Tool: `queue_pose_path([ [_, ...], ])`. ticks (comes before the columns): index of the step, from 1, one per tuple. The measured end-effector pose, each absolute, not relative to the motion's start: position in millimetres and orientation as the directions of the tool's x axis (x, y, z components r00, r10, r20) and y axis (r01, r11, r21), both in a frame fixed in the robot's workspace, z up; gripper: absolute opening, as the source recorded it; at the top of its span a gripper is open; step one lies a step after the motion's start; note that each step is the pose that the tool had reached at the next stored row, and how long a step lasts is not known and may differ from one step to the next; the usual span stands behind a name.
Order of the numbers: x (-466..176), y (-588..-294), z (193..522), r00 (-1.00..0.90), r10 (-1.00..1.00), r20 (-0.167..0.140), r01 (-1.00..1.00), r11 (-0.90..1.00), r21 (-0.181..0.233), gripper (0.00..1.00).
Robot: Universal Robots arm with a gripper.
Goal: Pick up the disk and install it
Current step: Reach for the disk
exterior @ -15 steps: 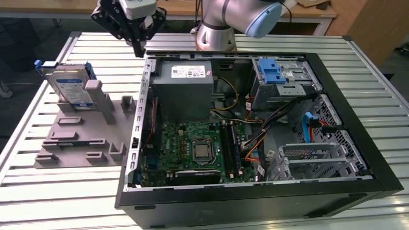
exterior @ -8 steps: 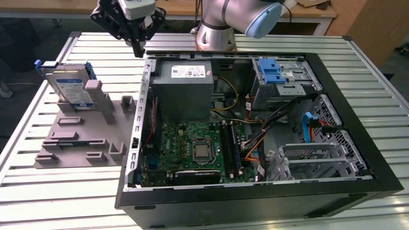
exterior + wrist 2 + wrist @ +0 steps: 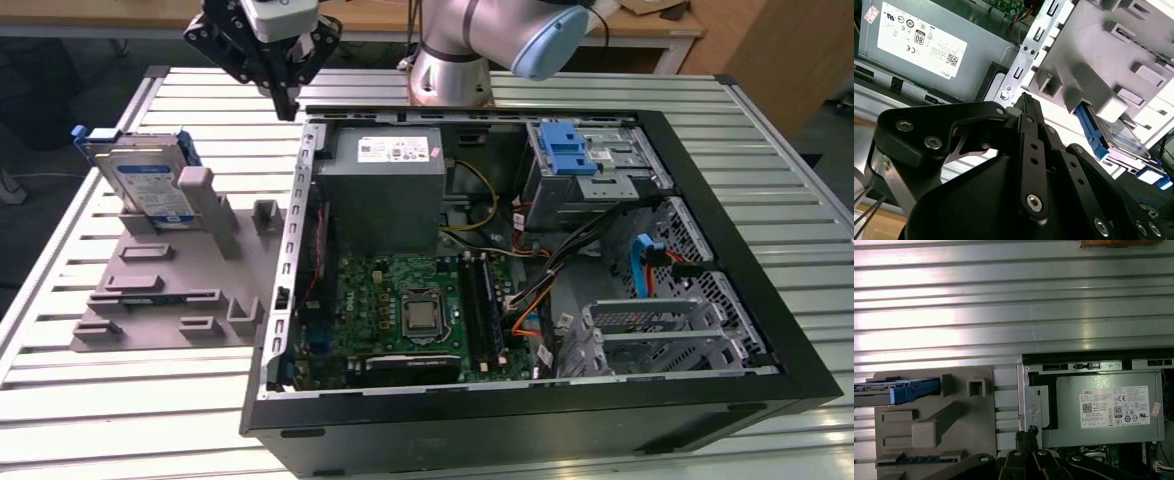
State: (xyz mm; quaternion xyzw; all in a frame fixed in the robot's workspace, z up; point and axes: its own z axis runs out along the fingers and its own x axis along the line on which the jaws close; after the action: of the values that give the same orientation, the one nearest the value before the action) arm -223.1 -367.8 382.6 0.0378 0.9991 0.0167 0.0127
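The disk (image 3: 144, 180), silver with a white-and-blue label and a blue bracket, stands on edge in a grey holder (image 3: 167, 300) at the exterior view's left, beside the open computer case (image 3: 747, 290). My gripper (image 3: 284, 104) hangs above the table between the holder and the case's back corner, fingers shut with nothing in them. It is apart from the disk, toward the exterior view's right of it and higher. In the second wrist view the gripper (image 3: 1024, 100) points past the holder's edge toward the disk (image 3: 1119, 132). The first wrist view has the gripper (image 3: 1026, 432) and the disk (image 3: 901, 390) edge-on.
Inside the case are a large grey power-supply box (image 3: 387, 190), the green motherboard (image 3: 400, 310) and a metal drive cage with a blue latch (image 3: 567, 155). The arm's base (image 3: 450, 70) stands behind the case. Everything rests on a slatted metal table (image 3: 134, 400).
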Motion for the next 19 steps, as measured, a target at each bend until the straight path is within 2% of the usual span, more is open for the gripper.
queue_pose_path([
  [19,-231.9,-367.8,379.3,-0.997,0.076,-0.024,0.075,0.997,0.034,0.11],
])
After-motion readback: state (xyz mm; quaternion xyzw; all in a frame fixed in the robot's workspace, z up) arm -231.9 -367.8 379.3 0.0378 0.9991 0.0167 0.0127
